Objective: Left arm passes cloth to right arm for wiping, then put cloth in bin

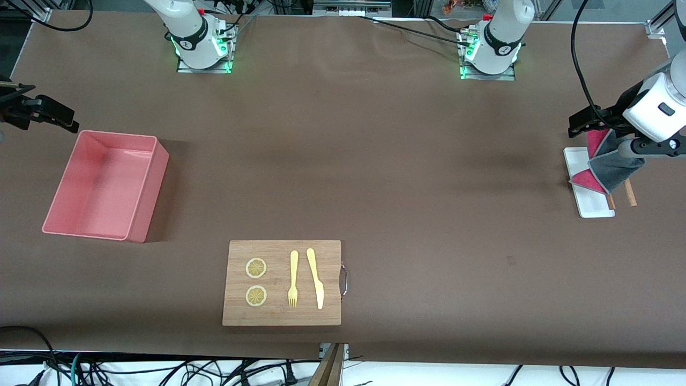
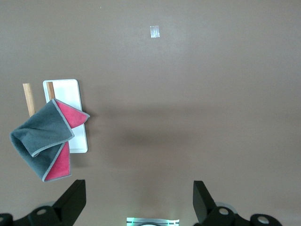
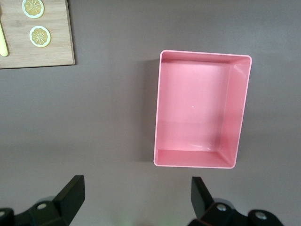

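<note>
Lying crumpled over one end of the tray, the cloth shows grey and crimson faces, soft and folded, with two wooden sticks beside it. Left gripper hovers near that spot, jaws spread, nothing grasped: likely staged for a pick. Right gripper waits by the bin, jaws likewise released. Bin is pink, rigid, straight-walled, bare inside, set toward the right arm's end for the final drop. Board, flat wood, carries lemon slices, fork, knife.
</note>
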Controlling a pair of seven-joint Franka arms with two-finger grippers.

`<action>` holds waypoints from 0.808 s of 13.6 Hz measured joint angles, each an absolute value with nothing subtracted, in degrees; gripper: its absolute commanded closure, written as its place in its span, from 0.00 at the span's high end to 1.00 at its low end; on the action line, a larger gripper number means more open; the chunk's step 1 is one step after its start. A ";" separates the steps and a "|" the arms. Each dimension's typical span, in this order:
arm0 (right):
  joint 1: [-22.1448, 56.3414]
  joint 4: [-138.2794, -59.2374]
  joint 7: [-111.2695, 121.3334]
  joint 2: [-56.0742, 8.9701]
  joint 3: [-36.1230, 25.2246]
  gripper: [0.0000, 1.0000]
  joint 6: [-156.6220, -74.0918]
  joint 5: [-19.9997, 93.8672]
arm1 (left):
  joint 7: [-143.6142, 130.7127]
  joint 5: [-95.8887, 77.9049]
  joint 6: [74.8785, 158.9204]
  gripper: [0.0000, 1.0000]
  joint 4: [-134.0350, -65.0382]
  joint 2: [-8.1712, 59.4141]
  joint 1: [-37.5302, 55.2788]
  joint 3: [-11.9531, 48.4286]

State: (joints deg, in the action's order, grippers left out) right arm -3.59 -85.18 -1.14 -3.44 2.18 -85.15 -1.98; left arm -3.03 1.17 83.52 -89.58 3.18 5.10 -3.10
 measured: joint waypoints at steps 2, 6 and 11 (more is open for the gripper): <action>-3.60 -85.18 -1.14 -3.44 2.18 1.00 -85.15 -1.98 | -3.03 1.17 83.20 1.00 -89.58 3.18 5.10 -3.10; -3.68 -85.18 -1.14 -3.44 2.12 1.00 -85.15 -1.98 | -3.03 1.17 82.95 1.00 -89.58 3.18 5.10 -3.10; -3.72 -85.21 -1.14 -3.44 2.00 1.00 -84.69 -1.97 | -3.03 1.17 82.75 1.00 -89.59 3.18 5.10 -3.10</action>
